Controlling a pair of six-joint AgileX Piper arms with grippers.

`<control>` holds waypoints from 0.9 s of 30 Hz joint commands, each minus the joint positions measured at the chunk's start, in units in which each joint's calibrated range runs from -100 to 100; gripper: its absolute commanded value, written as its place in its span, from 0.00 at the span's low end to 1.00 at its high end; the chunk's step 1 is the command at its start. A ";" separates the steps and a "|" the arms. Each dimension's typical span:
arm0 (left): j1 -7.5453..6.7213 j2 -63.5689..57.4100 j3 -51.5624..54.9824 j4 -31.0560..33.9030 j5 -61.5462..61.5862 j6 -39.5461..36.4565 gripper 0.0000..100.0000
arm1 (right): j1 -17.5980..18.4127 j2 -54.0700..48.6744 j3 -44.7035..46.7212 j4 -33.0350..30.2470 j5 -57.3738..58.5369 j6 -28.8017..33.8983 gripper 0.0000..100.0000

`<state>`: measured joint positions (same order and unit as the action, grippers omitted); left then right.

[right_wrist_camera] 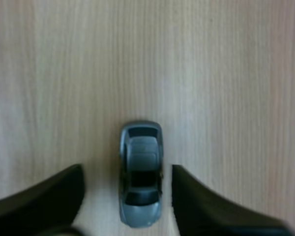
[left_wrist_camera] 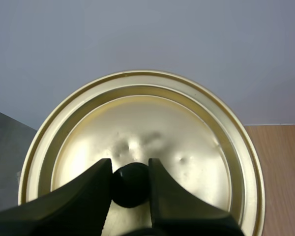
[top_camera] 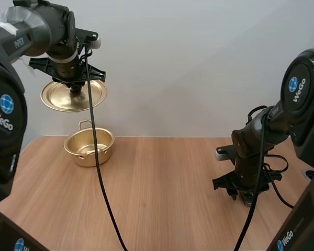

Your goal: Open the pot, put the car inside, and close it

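Left fingers (left_wrist_camera: 83, 201) pinch lid (left_wrist_camera: 137, 113) knob (left_wrist_camera: 131, 184), hiding near rim

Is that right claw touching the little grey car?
Apart. The right wrist view shows bare table between the car and each finger of the right gripper.

A light wooden table (top_camera: 162, 188) stands before a plain pale grey wall (top_camera: 199, 63).

The left arm (top_camera: 52, 26) and right arm (top_camera: 261, 130) are black, with rounded joint housings carrying a blue globe badge and white WeGo lettering, the left also bearing a silver-grey cap and PiPER lettering, while the left gripper (left_wrist_camera: 130, 169) and right gripper (right_wrist_camera: 127, 172) have broad, tapering black fingers.
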<state>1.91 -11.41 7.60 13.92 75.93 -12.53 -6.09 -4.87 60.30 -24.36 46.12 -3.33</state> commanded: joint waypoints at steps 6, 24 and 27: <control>0.00 -4.89 -0.07 -0.39 1.19 1.69 0.00 | 0.00 0.07 0.24 -0.27 0.47 1.76 0.00; 0.00 -41.54 -0.07 -0.39 13.81 3.38 0.00 | 7.15 -7.30 -28.24 10.95 2.13 -9.20 0.00; 0.00 -46.21 -0.07 -0.39 17.15 3.38 0.00 | 9.85 -7.18 -31.22 12.27 1.42 -9.34 0.00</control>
<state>1.91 -47.61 7.60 13.59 89.86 -9.13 0.12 -11.97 34.87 -14.16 48.53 -12.05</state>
